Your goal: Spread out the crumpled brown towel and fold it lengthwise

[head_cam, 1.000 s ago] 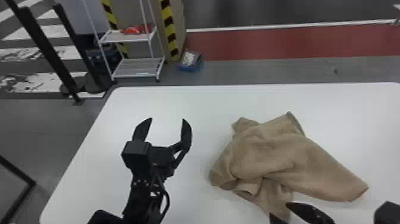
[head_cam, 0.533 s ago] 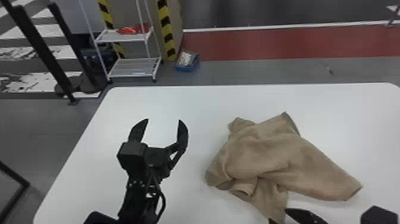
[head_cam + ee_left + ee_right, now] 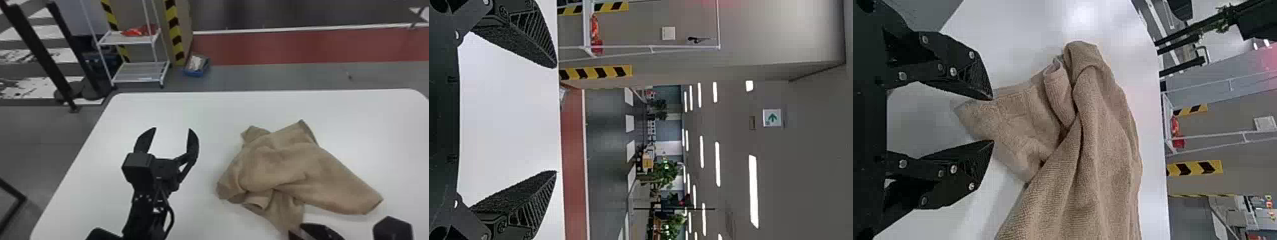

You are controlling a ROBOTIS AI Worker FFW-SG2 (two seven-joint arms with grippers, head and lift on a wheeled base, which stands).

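Observation:
The brown towel point(image 3: 287, 166) lies crumpled on the white table, right of centre in the head view, with overlapping folds and one flap towards the robot. Left of it, my left gripper point(image 3: 173, 129) is open with nothing between its fingers; the left wrist view shows this gripper point(image 3: 554, 119) with its fingers wide apart. At the bottom edge, my right gripper point(image 3: 296, 230) is at the towel's near flap, partly cut off. In the right wrist view, the fingers of this gripper point(image 3: 992, 120) stand apart on either side of a corner of the towel point(image 3: 1023, 125), not closed on it.
The white table point(image 3: 198, 110) extends beyond the towel to its far edge. Behind it on the floor stand a white shelf rack point(image 3: 140, 71) and a small blue box point(image 3: 196, 65). Dark posts point(image 3: 41, 54) rise at the back left.
The head view's whole scene has shifted slightly left. The visible parts of my right arm have moved left relative to the towel. The towel keeps its shape, and my left gripper stays open.

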